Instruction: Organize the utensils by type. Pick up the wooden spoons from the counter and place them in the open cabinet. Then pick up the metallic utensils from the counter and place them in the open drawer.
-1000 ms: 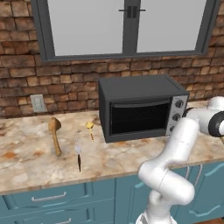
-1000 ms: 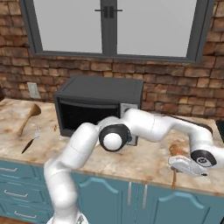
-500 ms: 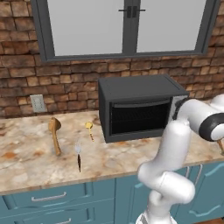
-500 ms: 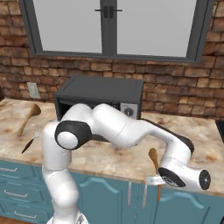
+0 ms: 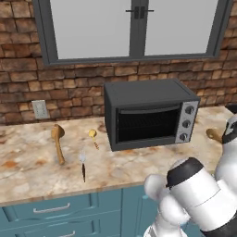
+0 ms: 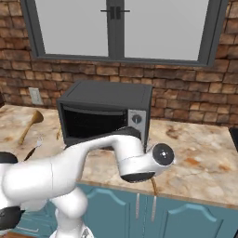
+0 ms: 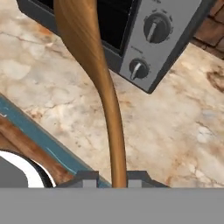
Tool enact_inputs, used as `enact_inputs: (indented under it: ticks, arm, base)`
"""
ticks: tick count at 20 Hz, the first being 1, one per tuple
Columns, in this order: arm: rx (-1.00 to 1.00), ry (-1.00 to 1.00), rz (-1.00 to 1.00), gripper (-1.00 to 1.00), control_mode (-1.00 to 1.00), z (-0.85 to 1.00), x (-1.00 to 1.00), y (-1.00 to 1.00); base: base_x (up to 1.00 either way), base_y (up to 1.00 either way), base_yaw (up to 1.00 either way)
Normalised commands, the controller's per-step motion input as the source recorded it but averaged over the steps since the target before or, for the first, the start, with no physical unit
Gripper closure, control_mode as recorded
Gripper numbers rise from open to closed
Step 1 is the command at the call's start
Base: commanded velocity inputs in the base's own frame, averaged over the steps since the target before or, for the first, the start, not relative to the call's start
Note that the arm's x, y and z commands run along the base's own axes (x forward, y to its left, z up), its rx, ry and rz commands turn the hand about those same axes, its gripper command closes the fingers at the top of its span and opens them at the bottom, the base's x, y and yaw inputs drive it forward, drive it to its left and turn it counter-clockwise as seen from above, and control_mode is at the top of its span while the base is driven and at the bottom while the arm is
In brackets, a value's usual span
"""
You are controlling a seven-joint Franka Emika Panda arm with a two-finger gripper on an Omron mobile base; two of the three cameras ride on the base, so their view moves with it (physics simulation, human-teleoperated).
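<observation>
The gripper (image 7: 112, 177) is pinching a wooden spoon (image 7: 94, 74) by its handle — in the hand view the handle is rising from 6 o'clock and the bowl is reaching toward 11 o'clock, across the toaster oven (image 7: 148, 39) and the counter (image 7: 175, 127). The arm (image 6: 116, 155) is folding low in front of the counter edge. Another wooden spoon (image 5: 58, 141) is lying at 9 o'clock of the oven, with the gold utensil (image 5: 94, 137) and the dark-handled utensil (image 5: 83, 164) beside it.

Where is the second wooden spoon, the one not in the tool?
In the left base view it lies on the counter at the left, the wooden spoon below the wall outlet, left of the small gold spoon.
</observation>
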Motion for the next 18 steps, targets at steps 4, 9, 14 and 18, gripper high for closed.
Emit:
enact_inputs:
  ticks: [4,9,14,18]
  arm:
    - [-0.55,0.14,0.01,1.0,-1.0,0.67,0.0,1.0]
    - [-0.57,0.27,0.12,1.0,-1.0,0.59,0.0,1.0]
    - [-0.41,0.15,0.16,1.0,-1.0,0.37,0.0,1.0]
    - [-0.2,0.03,0.21,1.0,-1.0,0.04,0.15,0.97]
  base:
    - [0.0,0.0,0.0]
    - [0.0,0.0,0.0]
    - [0.0,0.0,0.0]
    - [0.0,0.0,0.0]
